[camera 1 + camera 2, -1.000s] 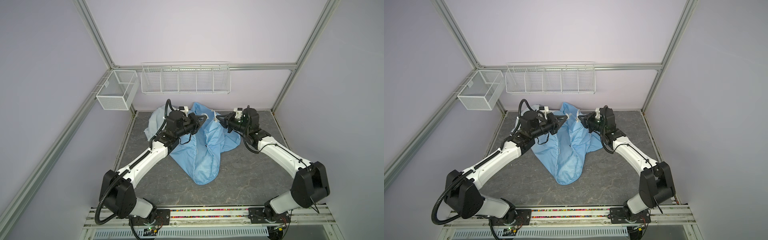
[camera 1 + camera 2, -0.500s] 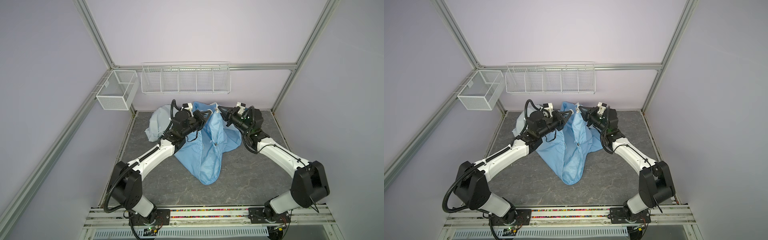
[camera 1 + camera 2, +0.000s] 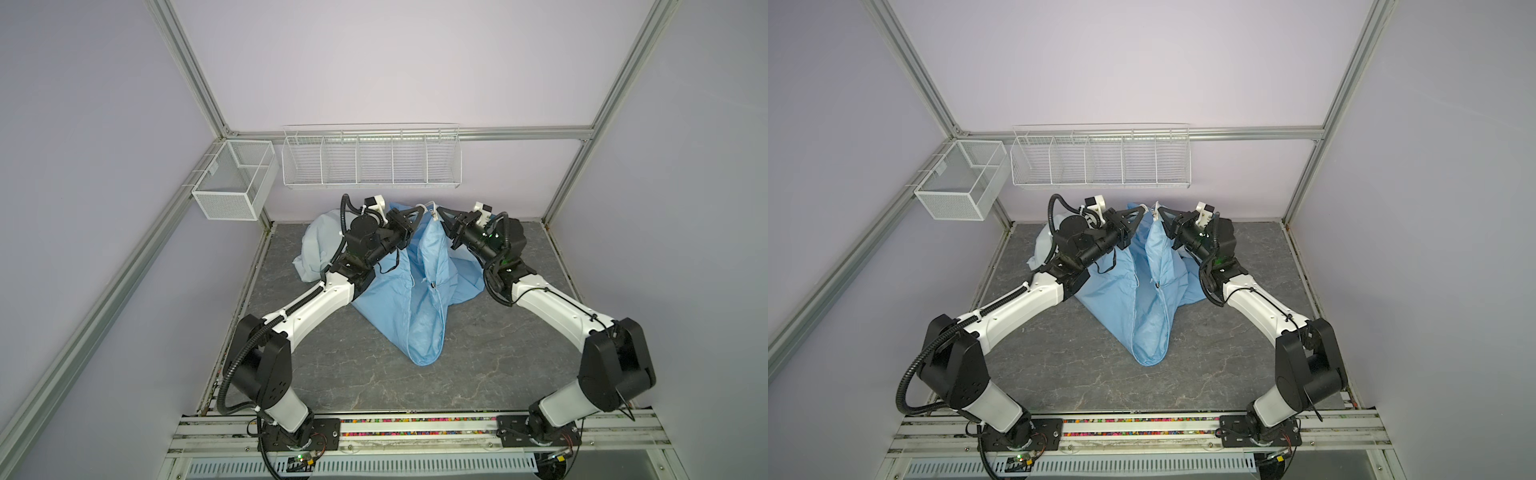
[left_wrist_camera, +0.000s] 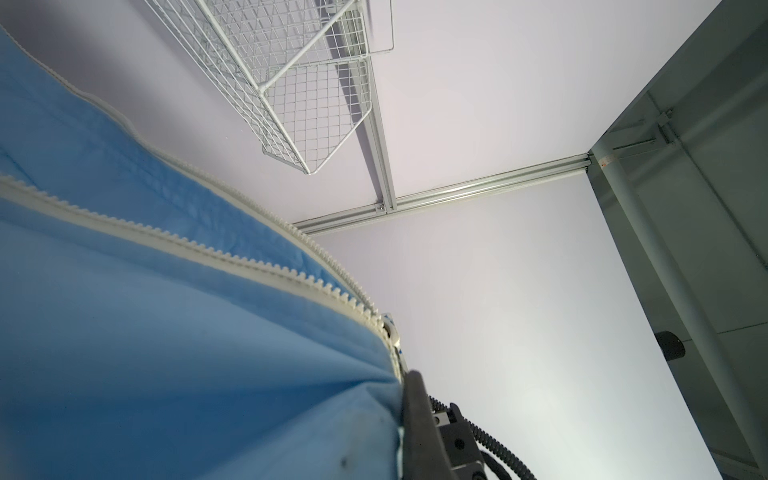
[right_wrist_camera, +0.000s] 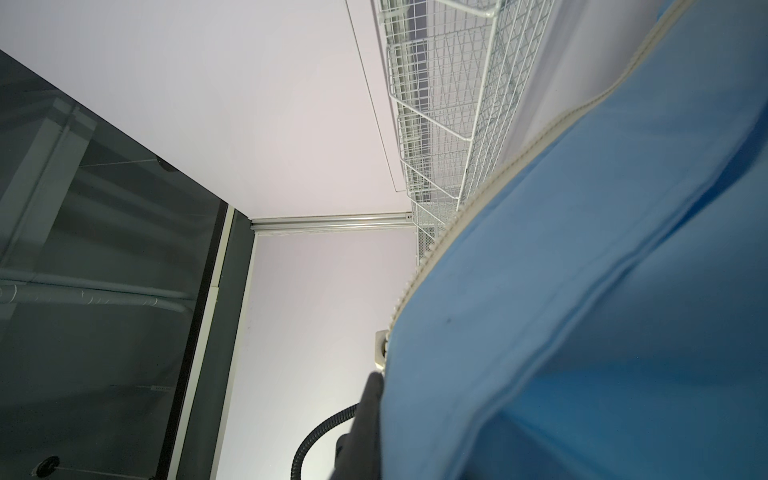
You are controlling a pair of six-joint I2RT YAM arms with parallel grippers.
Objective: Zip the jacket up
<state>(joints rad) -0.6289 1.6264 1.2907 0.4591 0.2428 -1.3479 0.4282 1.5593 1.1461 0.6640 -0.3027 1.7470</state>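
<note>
The left tool and right tool each pinch the jacket tight; it hangs below them to the tabletop.

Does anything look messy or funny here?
The jacket is not flat: the left hand and the right hand hold its front edges up, and the rest sags in a crumpled heap on the table.

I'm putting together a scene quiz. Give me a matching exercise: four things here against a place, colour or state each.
Things:
1 jacket
2 left end effector
3 rack
4 basket

Descriptions:
A hangs on the back wall
B shut on the jacket
C light blue, top edge lifted
D hangs on the side wall

Pairs: 1-C, 2-B, 3-A, 4-D
</note>
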